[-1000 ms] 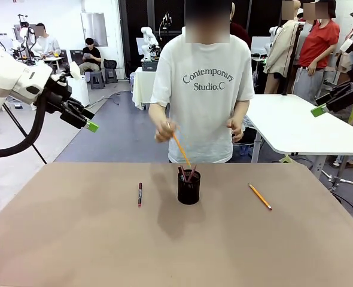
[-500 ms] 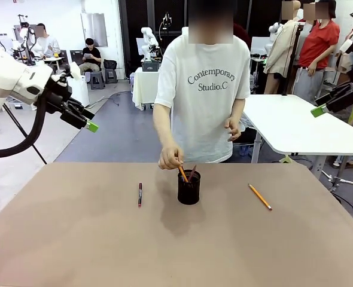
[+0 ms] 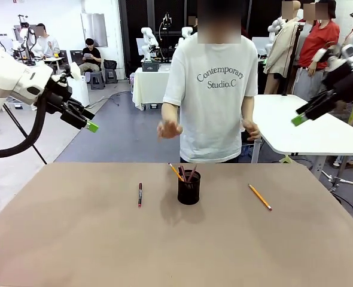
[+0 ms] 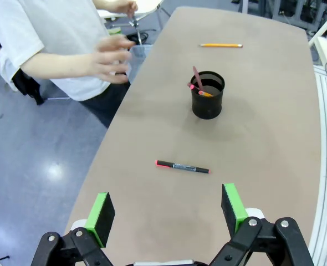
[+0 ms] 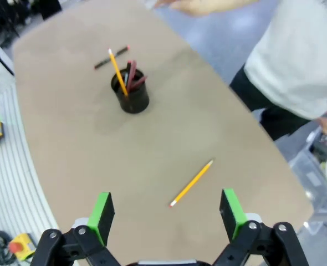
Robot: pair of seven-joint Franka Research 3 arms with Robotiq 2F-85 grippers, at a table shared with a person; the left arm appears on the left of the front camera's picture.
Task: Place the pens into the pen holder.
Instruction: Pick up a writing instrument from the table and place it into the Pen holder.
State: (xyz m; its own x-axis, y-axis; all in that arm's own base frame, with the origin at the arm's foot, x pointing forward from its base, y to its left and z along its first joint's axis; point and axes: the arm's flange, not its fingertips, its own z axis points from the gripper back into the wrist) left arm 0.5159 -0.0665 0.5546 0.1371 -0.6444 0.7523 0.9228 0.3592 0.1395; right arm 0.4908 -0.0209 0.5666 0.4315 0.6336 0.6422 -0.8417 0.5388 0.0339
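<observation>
The black mesh pen holder [image 3: 189, 190] [image 4: 208, 100] [image 5: 131, 93] stands mid-table with a yellow-orange pencil [image 3: 175, 171] and reddish pens sticking out of it. A dark red-and-black pen [image 3: 140, 194] [image 4: 182, 166] [image 5: 111, 57] lies flat to its left. Another yellow pencil [image 3: 260, 197] [image 4: 221, 45] [image 5: 192, 183] lies to its right. My left gripper [image 3: 88, 123] [image 4: 166, 208] hangs open, high off the table's left side. Above the right side, my right gripper [image 3: 302, 116] [image 5: 166, 208] is also open and empty.
The person stands at the far edge with an open hand [image 3: 169, 128] [image 4: 111, 58] raised above the table behind the holder. The brown table [image 3: 75, 239] is bare in front. A white table [image 3: 296, 128] stands behind on the right.
The person dropped the yellow-orange pencil into the holder and lifted the hand away. My right gripper swung in toward the table from the right edge. The left arm stayed still.
</observation>
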